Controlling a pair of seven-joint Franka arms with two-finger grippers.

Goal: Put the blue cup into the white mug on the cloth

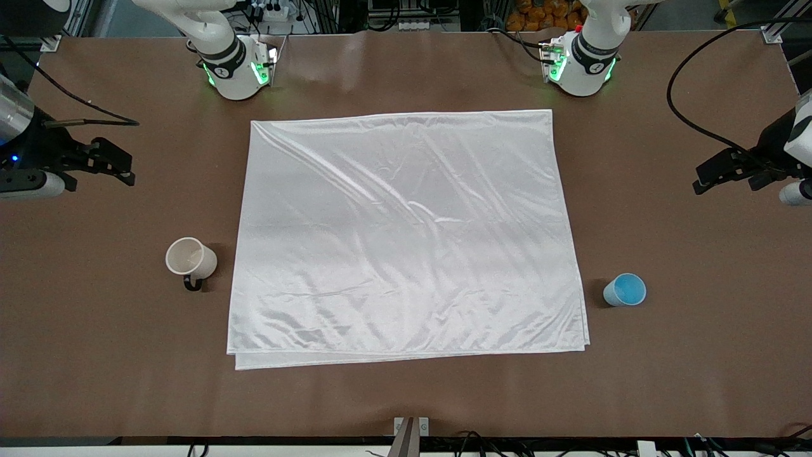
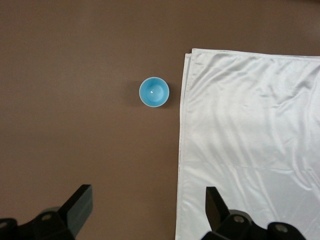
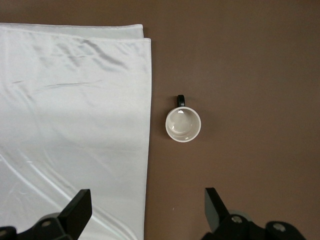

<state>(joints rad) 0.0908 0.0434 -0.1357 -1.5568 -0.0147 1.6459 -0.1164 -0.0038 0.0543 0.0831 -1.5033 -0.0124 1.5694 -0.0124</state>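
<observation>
The blue cup (image 1: 625, 290) stands upright on the bare table, just off the cloth's (image 1: 406, 235) edge toward the left arm's end. The white mug (image 1: 189, 259) stands upright on the bare table off the cloth's edge toward the right arm's end, its black handle pointing toward the front camera. Nothing lies on the cloth. My left gripper (image 1: 701, 181) is open and empty, over the table at its own end; its wrist view shows the cup (image 2: 154, 92) and the cloth (image 2: 250, 140). My right gripper (image 1: 127, 168) is open and empty over its own end; its wrist view shows the mug (image 3: 183, 124).
The brown table (image 1: 406, 400) surrounds the cloth on all sides. The two arm bases (image 1: 238, 70) (image 1: 580, 63) stand at the table's edge farthest from the front camera. Black cables (image 1: 691, 120) hang near the left arm's end.
</observation>
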